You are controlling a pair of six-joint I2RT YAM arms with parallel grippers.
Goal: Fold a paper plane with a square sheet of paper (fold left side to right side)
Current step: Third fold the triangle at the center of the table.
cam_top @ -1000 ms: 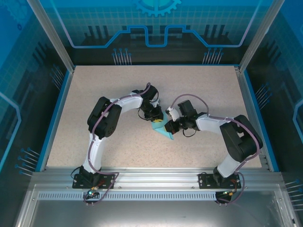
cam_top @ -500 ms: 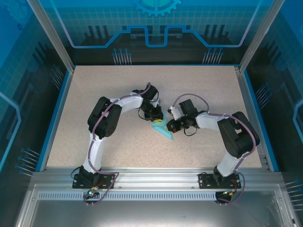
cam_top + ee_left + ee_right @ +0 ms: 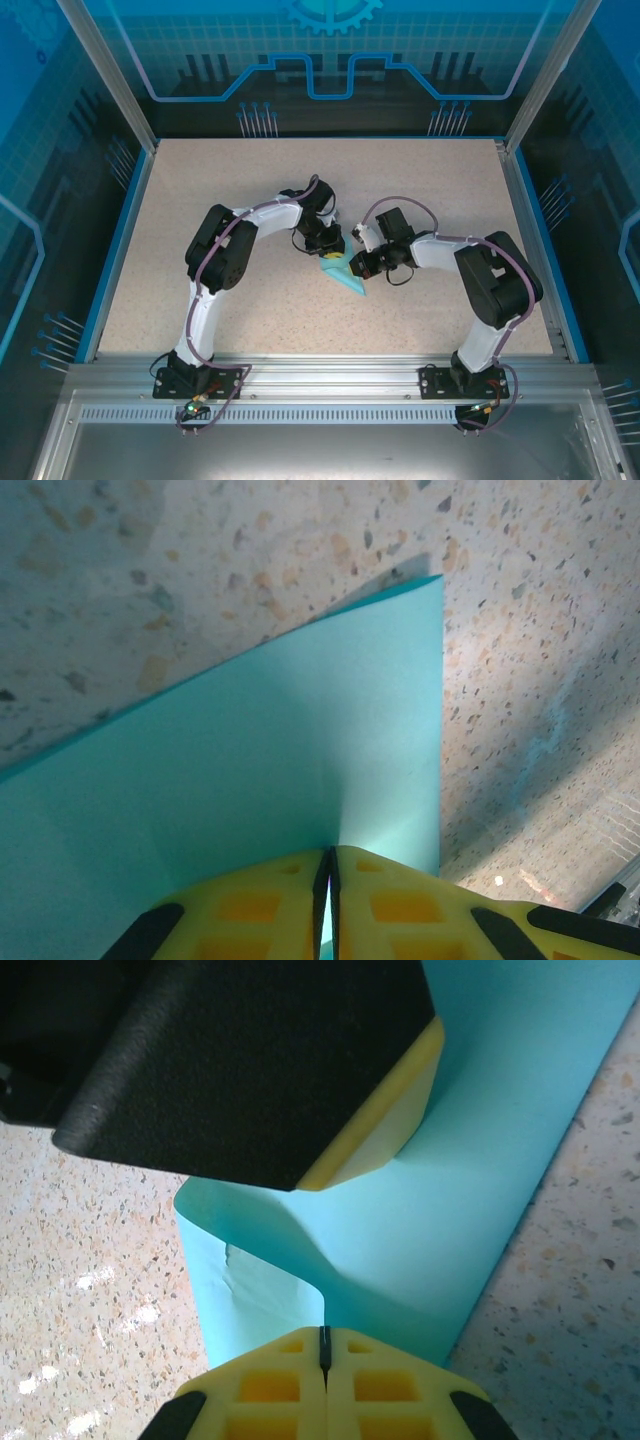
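Left pincer (image 3: 328, 865): paper pressed down; right pincer (image 3: 324, 1345): paper (image 3: 250, 760) clamped

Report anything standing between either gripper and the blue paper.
Nothing visible does. The left gripper presses directly on the light-blue paper, and the right gripper has its jaws shut directly on it.

One paper sheet (image 3: 347, 280), two pincers (image 3: 332, 257) (image 3: 353, 267)

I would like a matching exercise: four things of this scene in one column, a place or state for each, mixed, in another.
1 thin light-blue paper sheet
2 left gripper, yellow pads
3 right gripper, yellow pads
4 speckled beige table top

a under the paper
b presses paper down from left
c grips paper from right
d curved, held and pressed

Pairs: 1-d, 2-b, 3-c, 4-a
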